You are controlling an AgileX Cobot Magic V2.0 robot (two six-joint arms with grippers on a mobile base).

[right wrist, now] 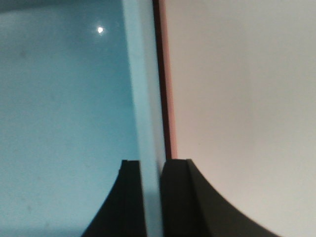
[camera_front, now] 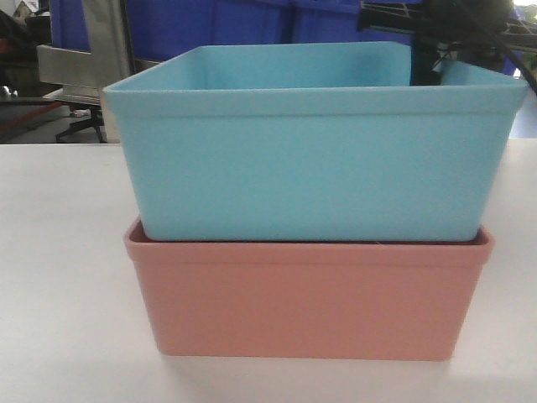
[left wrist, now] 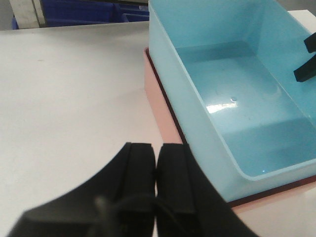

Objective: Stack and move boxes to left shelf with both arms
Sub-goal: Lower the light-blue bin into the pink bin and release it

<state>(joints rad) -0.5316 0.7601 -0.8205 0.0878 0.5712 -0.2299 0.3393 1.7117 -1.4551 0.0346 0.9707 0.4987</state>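
The light blue box (camera_front: 310,159) sits nested inside the salmon pink box (camera_front: 306,302) on the white table (camera_front: 59,277). My right gripper (right wrist: 150,165) is shut on the blue box's (right wrist: 59,108) side wall, one finger inside and one outside, above the pink rim (right wrist: 168,89). The left wrist view shows its black fingers (left wrist: 305,71) at the blue box's (left wrist: 237,98) far wall. My left gripper (left wrist: 158,148) is shut with nothing in it, over the table just beside the pink box (left wrist: 163,118). The left shelf is out of view.
Dark blue crates (camera_front: 235,21) stand behind the table, also visible as crates (left wrist: 79,10) in the left wrist view. A steel frame (camera_front: 84,63) is at the back left. Black cables and gear (camera_front: 470,25) hang at the back right.
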